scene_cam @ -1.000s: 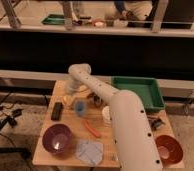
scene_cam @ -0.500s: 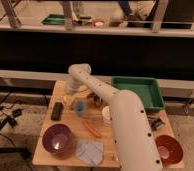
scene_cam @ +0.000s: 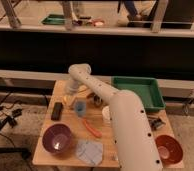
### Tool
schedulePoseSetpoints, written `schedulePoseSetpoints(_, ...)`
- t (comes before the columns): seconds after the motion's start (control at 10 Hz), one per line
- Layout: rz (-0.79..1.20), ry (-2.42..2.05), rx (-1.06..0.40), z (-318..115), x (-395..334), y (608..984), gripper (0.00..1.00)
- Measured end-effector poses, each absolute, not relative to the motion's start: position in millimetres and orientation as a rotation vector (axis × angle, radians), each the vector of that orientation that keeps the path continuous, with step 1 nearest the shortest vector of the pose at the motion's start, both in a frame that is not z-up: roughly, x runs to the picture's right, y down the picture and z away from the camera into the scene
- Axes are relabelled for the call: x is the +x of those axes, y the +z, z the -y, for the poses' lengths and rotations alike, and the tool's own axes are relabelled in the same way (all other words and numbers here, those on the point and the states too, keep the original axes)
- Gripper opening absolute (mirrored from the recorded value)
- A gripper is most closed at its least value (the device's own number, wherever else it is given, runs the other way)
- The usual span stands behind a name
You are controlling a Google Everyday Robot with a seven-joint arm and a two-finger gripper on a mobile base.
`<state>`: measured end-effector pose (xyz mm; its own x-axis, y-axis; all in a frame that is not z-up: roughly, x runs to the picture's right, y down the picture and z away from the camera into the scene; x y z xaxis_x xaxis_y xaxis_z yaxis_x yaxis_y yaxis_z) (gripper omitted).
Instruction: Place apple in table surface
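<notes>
The light tan wooden table surface (scene_cam: pixel 70 125) fills the lower middle of the camera view. My white arm reaches from the lower right up over the table and bends down at its far left part. The gripper (scene_cam: pixel 70 96) hangs low over the table's back left area, next to a blue cup (scene_cam: pixel 80 107). A small pale yellowish thing (scene_cam: pixel 66 99) shows right at the gripper. I cannot tell whether it is the apple or whether it is held.
A black rectangular object (scene_cam: pixel 56 110) lies left of the cup. An orange elongated item (scene_cam: pixel 92 128), a purple bowl (scene_cam: pixel 57 138) and a grey cloth (scene_cam: pixel 89 151) lie nearer the front. A green tray (scene_cam: pixel 155 97) stands at the right and an orange bowl (scene_cam: pixel 168 148) at the front right.
</notes>
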<state>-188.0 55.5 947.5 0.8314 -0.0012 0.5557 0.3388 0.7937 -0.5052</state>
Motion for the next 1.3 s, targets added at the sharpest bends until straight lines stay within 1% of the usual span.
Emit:
schedulePoseSetpoints(0.3, 0.556, -0.195, -0.631, -56.5, -182.9, 951.6, 0.80)
schedulePoseSetpoints(1.3, 0.569, -0.191, -0.630, -55.6, -188.4, 948.9, 0.80)
